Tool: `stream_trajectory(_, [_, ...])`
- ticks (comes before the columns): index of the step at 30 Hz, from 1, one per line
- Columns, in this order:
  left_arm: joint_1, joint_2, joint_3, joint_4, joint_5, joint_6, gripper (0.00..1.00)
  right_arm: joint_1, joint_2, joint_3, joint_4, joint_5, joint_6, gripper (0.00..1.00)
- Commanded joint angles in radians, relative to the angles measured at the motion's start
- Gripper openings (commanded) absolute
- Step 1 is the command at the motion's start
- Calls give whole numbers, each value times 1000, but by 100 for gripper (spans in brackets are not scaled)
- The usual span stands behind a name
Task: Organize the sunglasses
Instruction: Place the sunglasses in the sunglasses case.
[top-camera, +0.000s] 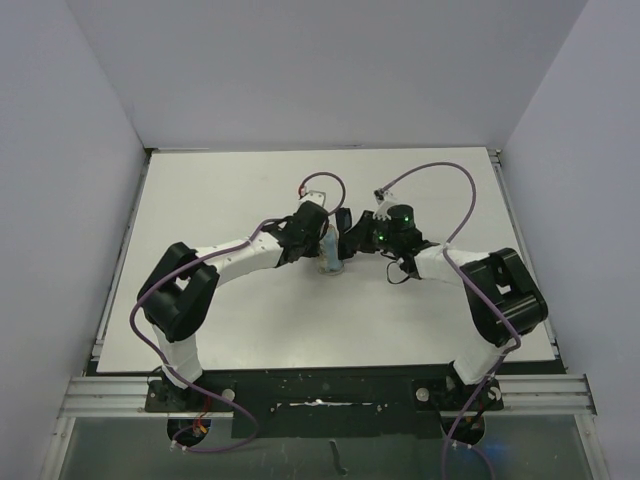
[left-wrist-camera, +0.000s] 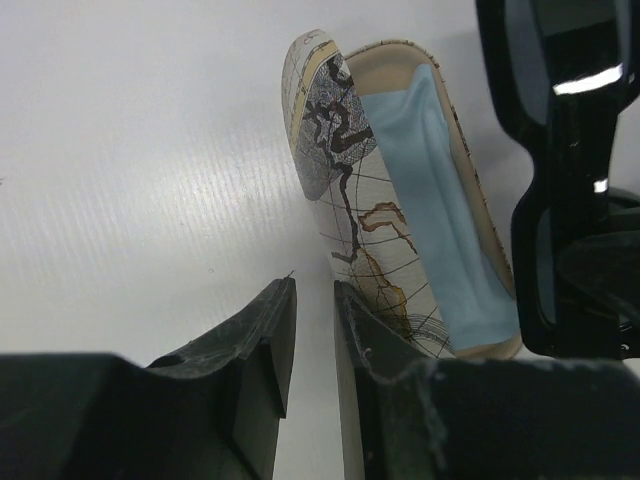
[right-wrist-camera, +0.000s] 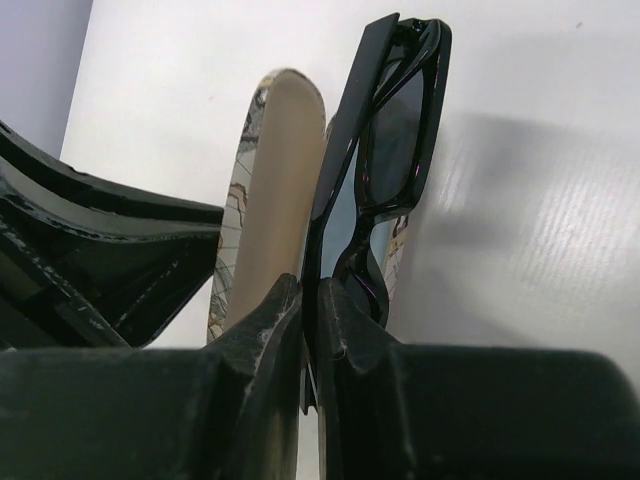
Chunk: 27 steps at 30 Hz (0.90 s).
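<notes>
The black sunglasses (right-wrist-camera: 395, 130) are clamped edge-up in my right gripper (right-wrist-camera: 310, 285), which is shut on their frame. They hang just over the right rim of the open marbled case (left-wrist-camera: 345, 190), also seen in the left wrist view (left-wrist-camera: 570, 200). The case lies in the middle of the table (top-camera: 330, 262), tan inside up, with the light blue cloth (left-wrist-camera: 440, 200) lying in it. My left gripper (left-wrist-camera: 315, 285) sits against the case's left side. Its jaws are almost together and nothing is between them. In the top view both grippers meet over the case, left (top-camera: 310, 240) and right (top-camera: 350, 238).
The white table (top-camera: 230, 190) is walled at the back and both sides. The left gripper's body (right-wrist-camera: 100, 260) is close on the left of the case in the right wrist view. Purple cables loop above both arms.
</notes>
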Motion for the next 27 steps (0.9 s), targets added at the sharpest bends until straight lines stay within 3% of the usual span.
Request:
stream_trajectory(1, [-3, -36, -8, 15, -29, -17, 22, 19, 31, 30, 104, -54, 17, 0])
stream_trajectory(27, [6, -33, -1, -6, -54, -14, 22, 107, 145, 29, 202, -125, 46, 0])
